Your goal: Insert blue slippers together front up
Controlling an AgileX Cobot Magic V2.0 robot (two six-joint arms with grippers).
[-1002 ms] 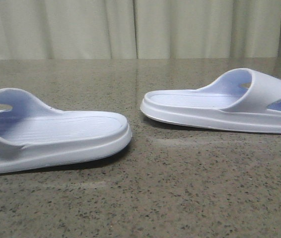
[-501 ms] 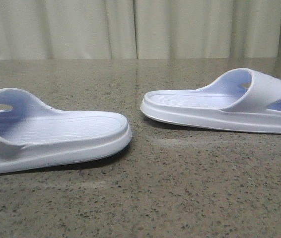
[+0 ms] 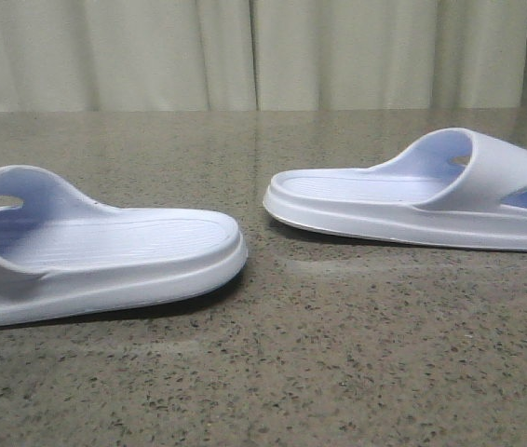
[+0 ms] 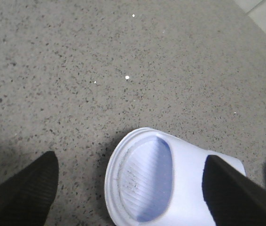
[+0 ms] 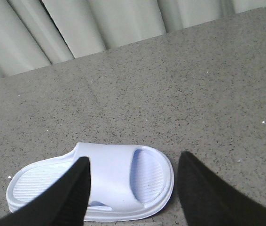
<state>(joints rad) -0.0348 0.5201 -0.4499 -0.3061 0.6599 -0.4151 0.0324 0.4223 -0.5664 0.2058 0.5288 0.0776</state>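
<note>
The left end effector (image 4: pixel 128 188) is released, its two dark ribbed fingers (image 4: pixel 22 193) spread wide and hanging over the left pale blue-white moulded foam slipper (image 4: pixel 156 183), touching nothing. In that wrist view the slipper's toe end and the short bit of footbed in front of the strap show between the fingers, and a sliver of the other slipper peeks in at the frame's edge. The right end effector (image 5: pixel 133 193) is likewise released, its fingers (image 5: pixel 67 197) apart above the right pale blue-white foam slipper (image 5: pixel 95 186), whose wide strap sits just beyond the gap, with no contact.

In the front view neither end effector shows. The left slipper (image 3: pixel 96 251) lies flat, sole down, at about 9 o'clock on the speckled grey-brown stone counter (image 3: pixel 338 354), strap toward the left edge and open end pointing to 3 o'clock. The right slipper (image 3: pixel 422 196) lies at about 2 o'clock, a little farther back, strap with its triangular side cutout toward the right edge, open end pointing to 9 o'clock. The two are apart, bare counter between their facing ends.

Pleated pale curtains (image 3: pixel 263 51) hang behind the far edge of the counter. Nothing lies between the slippers or around them to block the way.

Against the front pictures of a second and half a second ago, both slippers lie in the same spots and poses
</note>
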